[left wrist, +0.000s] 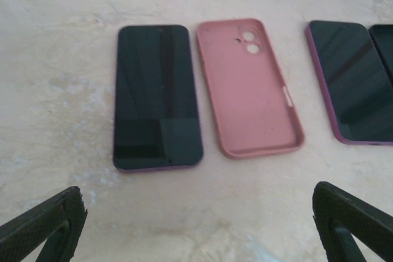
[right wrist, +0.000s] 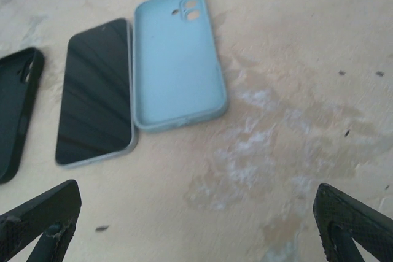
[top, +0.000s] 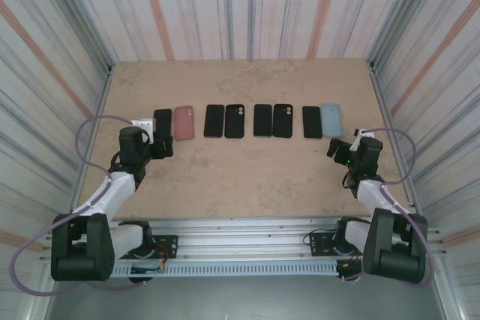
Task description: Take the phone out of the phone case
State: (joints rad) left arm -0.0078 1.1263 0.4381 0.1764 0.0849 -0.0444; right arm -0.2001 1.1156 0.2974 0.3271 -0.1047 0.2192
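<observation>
Top external view gives me the counter (top: 240, 177), with a row of four phone-and-case pairs across its middle and one arm reaching toward each end of the row. From the left wrist I see the left pincer (left wrist: 196, 196) spread wide and holding nothing. It hovers just short of the pink case (left wrist: 249, 90), which lies hollow side up and empty. The dark phone (left wrist: 157, 99) lies screen up just beside that case, apart from it.

From the right wrist the right pincer (right wrist: 196, 191) is likewise spread and empty, facing the pale blue case (right wrist: 178, 59), which is also empty. The grey-edged phone (right wrist: 97, 93) lies along its long side, touching or nearly so.

At both ends, then, the phone looks to me already out of its case. Whether either middle pair is joined I cannot tell.

I judge the cases soft, bendy and grippy, best taken by a corner lip and peeled back. The phones I judge stiff, fairly light, glass-fronted and slippery. Lying flat they offer little to grab, so I would pinch gently across the two long edges, keeping off the screen.
</observation>
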